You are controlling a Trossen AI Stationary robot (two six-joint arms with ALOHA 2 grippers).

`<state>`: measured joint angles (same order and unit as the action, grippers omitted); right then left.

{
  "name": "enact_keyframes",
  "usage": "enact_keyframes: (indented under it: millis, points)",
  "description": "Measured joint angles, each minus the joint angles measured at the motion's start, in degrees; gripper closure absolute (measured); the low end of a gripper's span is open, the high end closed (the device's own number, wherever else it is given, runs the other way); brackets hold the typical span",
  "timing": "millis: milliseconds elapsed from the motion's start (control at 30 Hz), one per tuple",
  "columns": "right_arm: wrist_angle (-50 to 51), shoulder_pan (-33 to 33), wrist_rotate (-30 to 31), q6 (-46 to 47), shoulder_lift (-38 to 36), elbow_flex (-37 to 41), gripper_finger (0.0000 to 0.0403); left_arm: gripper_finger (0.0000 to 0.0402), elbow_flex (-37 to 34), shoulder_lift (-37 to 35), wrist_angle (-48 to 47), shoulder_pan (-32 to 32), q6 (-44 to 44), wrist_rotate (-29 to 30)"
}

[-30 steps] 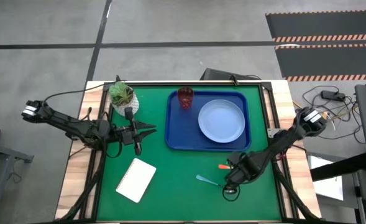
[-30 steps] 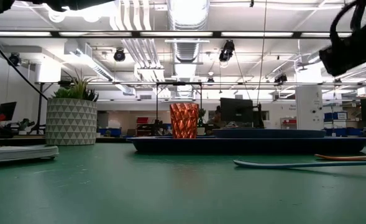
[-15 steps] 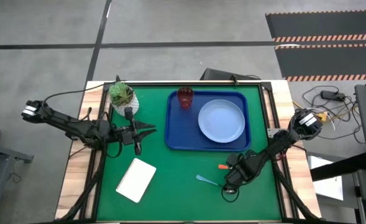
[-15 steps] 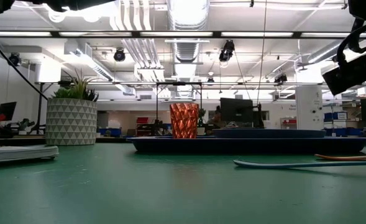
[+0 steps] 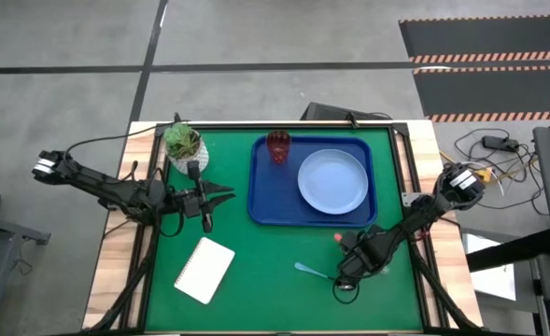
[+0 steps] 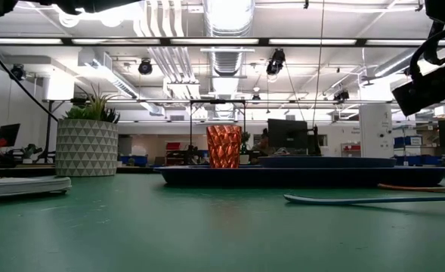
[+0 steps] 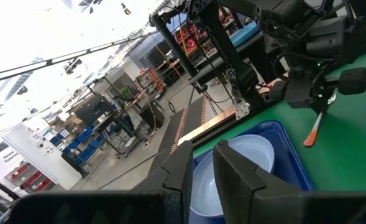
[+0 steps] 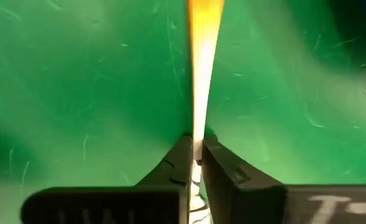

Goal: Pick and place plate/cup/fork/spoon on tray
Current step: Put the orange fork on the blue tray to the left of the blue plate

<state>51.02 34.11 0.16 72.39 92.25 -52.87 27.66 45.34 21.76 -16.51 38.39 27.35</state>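
Already the right gripper [image 8: 196, 149] is clenched on the fork [image 8: 204, 62], whose long axis points ahead toward the tray [image 5: 267, 187] just beyond.

The worktop [image 5: 284, 308] is covered by a green mat and edged in pale wood, and it stands on a grey concrete floor [image 5: 69, 37] crossed by dark seams. A black mat with striped orange edging [image 5: 485, 37] lies on the floor well beyond the far right corner, and loose cables [image 5: 499, 154] trail just beside the right edge. At table height the room opens into a large workshop: white ceiling ducts [image 6: 222, 30] run overhead between bright strip lights [image 6: 56, 40] (several glare to plain white), and a dark monitor [image 6: 286, 136] stands far back among shelves and blue bins.
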Motion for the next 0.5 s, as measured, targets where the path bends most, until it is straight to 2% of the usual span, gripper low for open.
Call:
enact_keyframes:
  millis: [367, 500]
  points:
    - [5.5, 0.0, 0.0, 2.0, -3.4, -4.3, 0.0393, 0.0356, 0.0, 0.0, 0.1, 0.0, 0.0, 0.0]
    - [7.3, 0.1, 2.8, 1.4, -3.4, -8.3, 0.0393, 0.0356, 0.0, 0.0, 0.1, 0.0, -0.2, 0.0]
